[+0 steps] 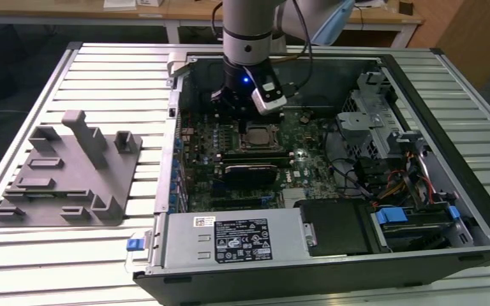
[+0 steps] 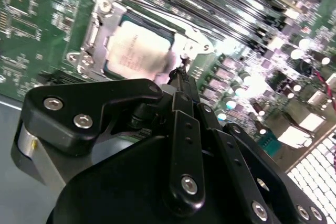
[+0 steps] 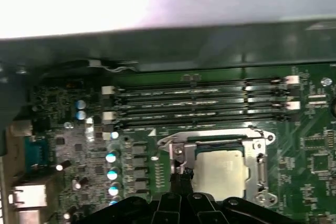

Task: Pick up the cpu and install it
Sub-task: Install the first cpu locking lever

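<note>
The cpu (image 2: 137, 51) (image 3: 220, 172) (image 1: 259, 137), a silvery square chip, lies flat inside the metal-framed socket (image 3: 260, 169) on the green motherboard (image 1: 313, 166) of an open computer case. My gripper (image 2: 181, 73) (image 3: 181, 176) (image 1: 245, 126) hangs just above the board at one edge of the socket, beside the chip. Its black fingertips come together in a single narrow point with nothing held between them. They stand at the chip's side rather than over its middle.
Rows of memory slots (image 3: 199, 103) run alongside the socket. The case walls (image 1: 177, 127) enclose the board, with a power supply (image 1: 228, 239) at the near end and a drive cage with cables (image 1: 381, 127) on the exterior view's right. A grey fixture (image 1: 66, 172) sits outside the case.
</note>
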`<state>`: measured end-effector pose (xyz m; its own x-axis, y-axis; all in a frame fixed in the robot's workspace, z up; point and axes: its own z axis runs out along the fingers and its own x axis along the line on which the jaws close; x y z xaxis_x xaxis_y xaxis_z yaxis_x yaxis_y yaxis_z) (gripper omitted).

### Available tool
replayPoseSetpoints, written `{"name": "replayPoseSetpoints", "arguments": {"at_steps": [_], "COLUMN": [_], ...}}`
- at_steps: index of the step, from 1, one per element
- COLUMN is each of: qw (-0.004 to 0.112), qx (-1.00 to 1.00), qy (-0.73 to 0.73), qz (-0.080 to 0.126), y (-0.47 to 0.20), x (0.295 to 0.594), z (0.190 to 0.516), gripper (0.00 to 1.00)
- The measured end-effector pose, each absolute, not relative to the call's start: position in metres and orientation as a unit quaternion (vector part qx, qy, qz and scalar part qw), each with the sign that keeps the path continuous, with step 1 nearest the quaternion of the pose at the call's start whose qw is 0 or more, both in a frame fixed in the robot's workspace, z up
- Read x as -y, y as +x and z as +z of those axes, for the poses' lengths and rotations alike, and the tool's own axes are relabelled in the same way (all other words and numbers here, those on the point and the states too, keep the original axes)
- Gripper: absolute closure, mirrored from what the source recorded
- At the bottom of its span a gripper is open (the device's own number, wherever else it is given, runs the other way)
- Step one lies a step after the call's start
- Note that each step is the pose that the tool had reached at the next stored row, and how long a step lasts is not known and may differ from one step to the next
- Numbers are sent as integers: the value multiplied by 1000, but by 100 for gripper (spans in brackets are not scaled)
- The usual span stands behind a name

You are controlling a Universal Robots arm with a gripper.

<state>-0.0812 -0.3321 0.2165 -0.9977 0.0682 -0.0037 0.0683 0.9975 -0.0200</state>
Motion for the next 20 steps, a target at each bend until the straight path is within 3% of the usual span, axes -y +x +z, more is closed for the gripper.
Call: {"name": "replayPoseSetpoints", "arguments": {"at_steps": [20], "qw": [2], "qx": [-999], "qy": [34], "qz": [-10], "y": [-95], "x": [332], "z": [228], "gripper": [89]}}
